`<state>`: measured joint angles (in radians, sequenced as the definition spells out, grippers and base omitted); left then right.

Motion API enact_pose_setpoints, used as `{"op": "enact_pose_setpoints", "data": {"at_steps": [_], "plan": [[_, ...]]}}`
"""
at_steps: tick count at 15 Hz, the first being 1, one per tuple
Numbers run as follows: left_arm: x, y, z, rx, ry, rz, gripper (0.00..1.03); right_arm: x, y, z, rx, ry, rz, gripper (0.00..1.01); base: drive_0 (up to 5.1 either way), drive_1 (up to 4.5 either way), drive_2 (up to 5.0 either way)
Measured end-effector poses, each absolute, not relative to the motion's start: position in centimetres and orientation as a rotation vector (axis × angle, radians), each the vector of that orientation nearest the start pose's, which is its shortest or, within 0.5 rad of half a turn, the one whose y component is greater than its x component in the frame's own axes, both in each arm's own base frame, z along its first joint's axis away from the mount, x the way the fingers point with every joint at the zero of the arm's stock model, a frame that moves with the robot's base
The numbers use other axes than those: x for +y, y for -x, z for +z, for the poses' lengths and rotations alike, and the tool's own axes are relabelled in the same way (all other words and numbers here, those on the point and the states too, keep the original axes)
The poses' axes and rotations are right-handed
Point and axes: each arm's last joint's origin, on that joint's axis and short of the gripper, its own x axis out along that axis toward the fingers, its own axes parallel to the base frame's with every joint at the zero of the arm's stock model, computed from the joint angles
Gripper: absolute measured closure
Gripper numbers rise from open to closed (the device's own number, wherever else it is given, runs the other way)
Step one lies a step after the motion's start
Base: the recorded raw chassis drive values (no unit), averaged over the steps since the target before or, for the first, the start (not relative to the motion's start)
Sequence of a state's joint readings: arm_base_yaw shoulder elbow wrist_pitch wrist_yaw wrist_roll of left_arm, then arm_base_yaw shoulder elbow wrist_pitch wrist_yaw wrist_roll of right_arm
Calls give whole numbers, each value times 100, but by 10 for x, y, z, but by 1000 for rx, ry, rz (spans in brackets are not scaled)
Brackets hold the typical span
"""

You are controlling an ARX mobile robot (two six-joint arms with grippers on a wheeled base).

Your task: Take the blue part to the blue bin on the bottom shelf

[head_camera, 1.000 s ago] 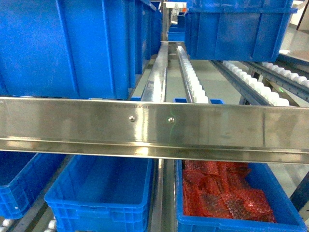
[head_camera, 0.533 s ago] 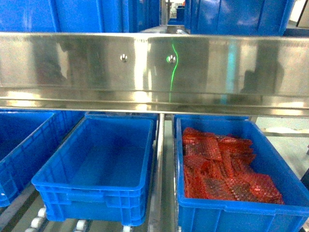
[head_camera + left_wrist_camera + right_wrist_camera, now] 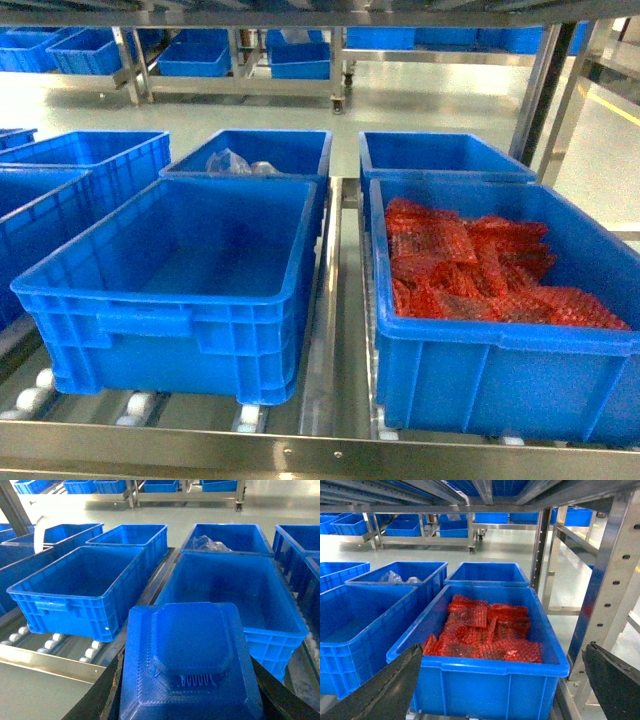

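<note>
a blue part (image 3: 192,665), a squarish moulded plastic piece with chamfered corners, a raised octagonal top and a small ribbed patch on its near face, sits clamped in the left gripper (image 3: 192,700), whose dark fingers (image 3: 102,692) press it from both sides, just short of the bottom shelf (image 3: 320,455). the shelf's flat brushed-steel front rail carries small screws, with rows of white rollers (image 3: 140,405) behind it. right beyond the part stands the blue bin (image 3: 227,592), a smooth-walled rectangular plastic crate with a ribbed rim, its floor bare, at the shelf's front edge near the middle. to its right at the front edge, a like crate holds red bags (image 3: 475,270) of crinkled mesh, heaped flat. behind the blue bin another crate holds clear film (image 3: 232,162). the right gripper (image 3: 505,690) hangs before the red-filled crate, its two black fingers (image 3: 382,687) spread wide apart with nothing between them, beside a perforated steel post (image 3: 607,577).
</note>
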<state>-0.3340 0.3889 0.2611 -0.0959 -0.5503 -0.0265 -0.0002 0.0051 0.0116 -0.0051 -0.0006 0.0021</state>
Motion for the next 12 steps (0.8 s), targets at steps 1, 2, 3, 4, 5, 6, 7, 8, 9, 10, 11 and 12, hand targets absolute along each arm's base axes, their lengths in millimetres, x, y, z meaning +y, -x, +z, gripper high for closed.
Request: {"op": "enact_pose_setpoints", "data": {"at_steps": [1, 2, 3, 4, 5, 6, 7, 8, 9, 10, 11, 12], "plan": [[-24, -115, 211, 200, -70, 218, 60, 0, -97, 167, -2, -2, 0, 3, 0, 0, 0], [-24, -115, 211, 200, -70, 218, 60, 0, -97, 167, -2, -2, 0, 3, 0, 0, 0], [-24, -115, 211, 200, -70, 218, 60, 0, -97, 167, -2, -3, 0, 3, 0, 0, 0], [-24, -115, 211, 200, -70, 218, 60, 0, -97, 167, -2, -2, 0, 3, 0, 0, 0], [-24, -115, 211, 199, -69, 218, 60, 0, -97, 167, -1, -3, 0, 3, 0, 0, 0], [-24, -115, 211, 200, -70, 218, 60, 0, -97, 167, -2, -3, 0, 3, 0, 0, 0], [-24, -115, 211, 200, -70, 218, 60, 0, -97, 167, -1, -2, 1, 3, 0, 0, 0], [-24, -115, 211, 204, -71, 218, 60, 0, -97, 166, 1, -2, -1, 3, 0, 0, 0], [-24, -115, 211, 204, -72, 218, 60, 0, -97, 166, 1, -2, 2, 3, 0, 0, 0], [-24, -115, 211, 204, -71, 217, 60, 0, -97, 166, 1, -2, 0, 3, 0, 0, 0], [-24, -115, 211, 202, -71, 217, 60, 0, -97, 167, -1, -2, -1, 3, 0, 0, 0], [-24, -115, 211, 202, -71, 217, 60, 0, -97, 166, 0, -2, 0, 3, 0, 0, 0]]}}
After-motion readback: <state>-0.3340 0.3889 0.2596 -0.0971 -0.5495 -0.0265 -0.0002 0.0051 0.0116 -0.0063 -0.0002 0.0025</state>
